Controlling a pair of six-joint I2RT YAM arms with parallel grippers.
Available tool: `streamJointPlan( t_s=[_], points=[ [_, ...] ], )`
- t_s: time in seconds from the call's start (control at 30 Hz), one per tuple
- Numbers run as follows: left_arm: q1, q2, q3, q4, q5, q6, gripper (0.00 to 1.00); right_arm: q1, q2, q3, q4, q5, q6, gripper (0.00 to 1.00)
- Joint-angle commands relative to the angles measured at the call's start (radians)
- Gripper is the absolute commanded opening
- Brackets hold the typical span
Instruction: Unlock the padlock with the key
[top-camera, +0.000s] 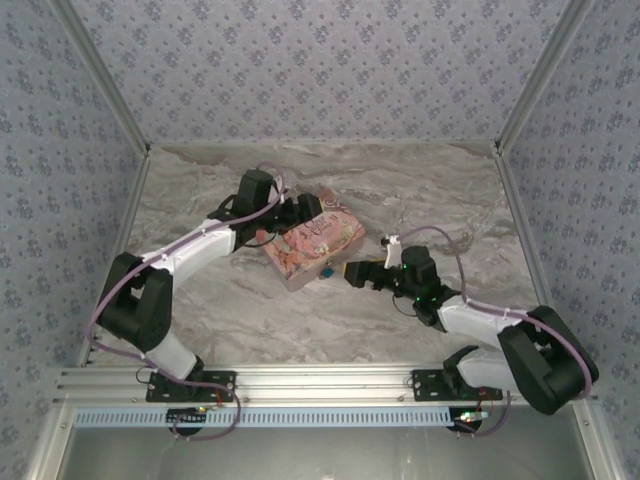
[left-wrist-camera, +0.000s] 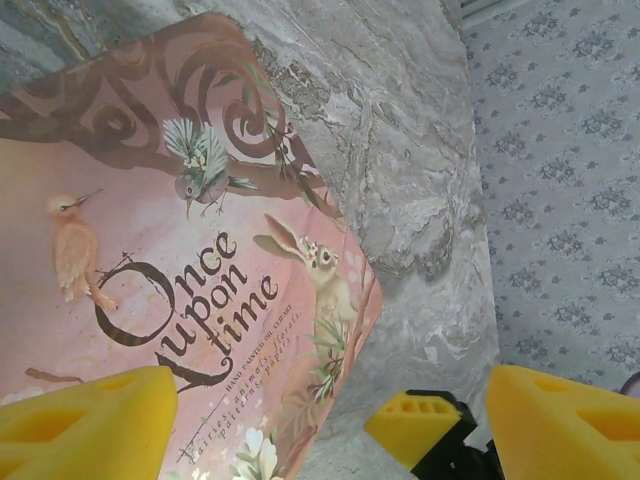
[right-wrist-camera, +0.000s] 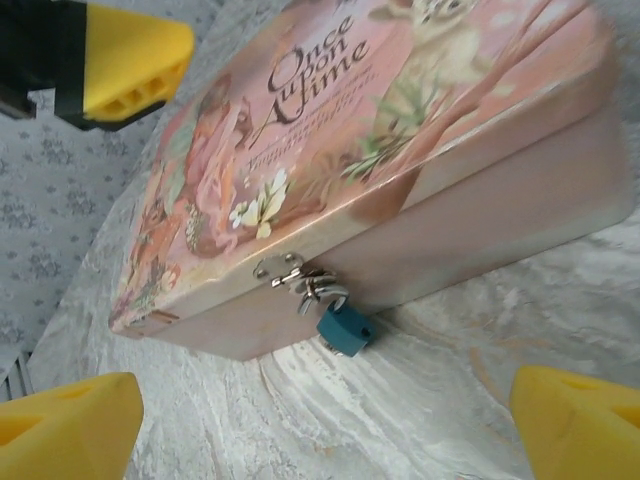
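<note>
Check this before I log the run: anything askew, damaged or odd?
Nothing looks damaged or spilled. The pink tin lies diagonally on the table, and the padlock hangs tilted from its clasp.

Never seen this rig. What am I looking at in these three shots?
Two robot arms, each ending in a two-finger gripper. One picture looks down from above and behind them; the other two come from a camera on each wrist. On the marbled table lies a pink tin, its clasp shut by a small teal padlock. The left gripper is at the tin's far side, the right gripper faces the padlock; both open, holding nothing. I can't make out a key.
</note>
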Motion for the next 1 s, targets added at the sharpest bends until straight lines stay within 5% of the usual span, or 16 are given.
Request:
streamJointPlan(
  t_s=[0.0, 0.3, 0.97],
  points=[
    [-0.011, 0.015, -0.007, 0.058, 0.035, -0.016, 0.81, 0.021, 0.061, 0.035, 0.121, -0.022, 0.008, 0.95],
    [-0.012, 0.037, -0.028, 0.042, 0.027, -0.008, 0.81, 0.024, 0.264, 0.066, 0.35, -0.097, 0.027, 0.91],
    [-0.013, 0.078, -0.046, 0.035, 0.018, -0.005, 0.81, 0.048, 0.469, 0.137, 0.45, -0.136, 0.058, 0.79]
  ],
)
